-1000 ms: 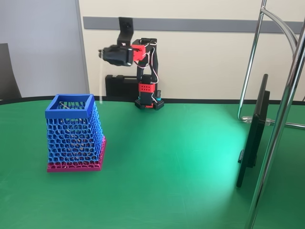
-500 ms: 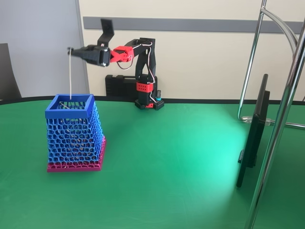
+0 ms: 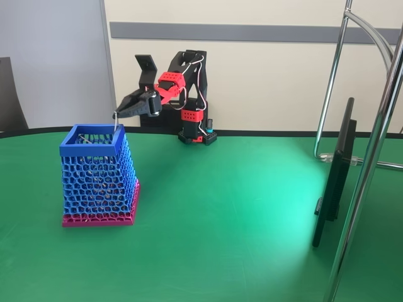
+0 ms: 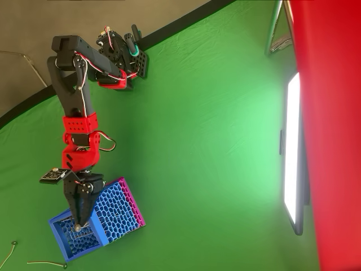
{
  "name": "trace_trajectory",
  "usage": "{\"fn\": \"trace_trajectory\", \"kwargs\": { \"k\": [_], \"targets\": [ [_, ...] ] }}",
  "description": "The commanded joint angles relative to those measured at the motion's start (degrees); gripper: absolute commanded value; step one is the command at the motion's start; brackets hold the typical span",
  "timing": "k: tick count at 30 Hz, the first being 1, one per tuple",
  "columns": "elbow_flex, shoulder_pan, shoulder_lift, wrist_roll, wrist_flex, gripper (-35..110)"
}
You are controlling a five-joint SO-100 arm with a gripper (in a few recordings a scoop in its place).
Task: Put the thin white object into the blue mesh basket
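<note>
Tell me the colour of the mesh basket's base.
Magenta base under the tall blue honeycomb-mesh basket, clearest in the fixed view.

We see a tall blue honeycomb-mesh basket (image 3: pixel 97 176) with a solid blue square rim and a magenta base, standing upright on the green table at the left of the fixed view; its walls widen downward. In the overhead view the basket (image 4: pixel 115 212) sits at the lower left, its open mouth visible. A thin white wire-like strip (image 3: pixel 115 123) hangs nearly upright just above the rim's far right corner, its lower end at the opening.
</note>
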Motion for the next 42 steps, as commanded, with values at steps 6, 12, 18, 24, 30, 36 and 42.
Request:
{"fn": "trace_trajectory", "kwargs": {
  "k": [6, 12, 18, 24, 30, 36, 42],
  "targets": [
    [1.3, 2.6, 5.4, 4.2, 0.2, 5],
    [4.5, 5.4, 10.1, 7.5, 0.2, 6],
    [15.6, 0.9, 20.8, 13.4, 1.4, 4],
    [25.8, -5.8, 33.0, 24.6, 5.3, 3],
    [27.3, -11.9, 45.4, 40.6, 23.7, 0],
    [30.8, -18.5, 59.0, 54.4, 39.7, 0],
    [42.6, -23.8, 79.3, 66.3, 50.0, 0]
  ]
}}
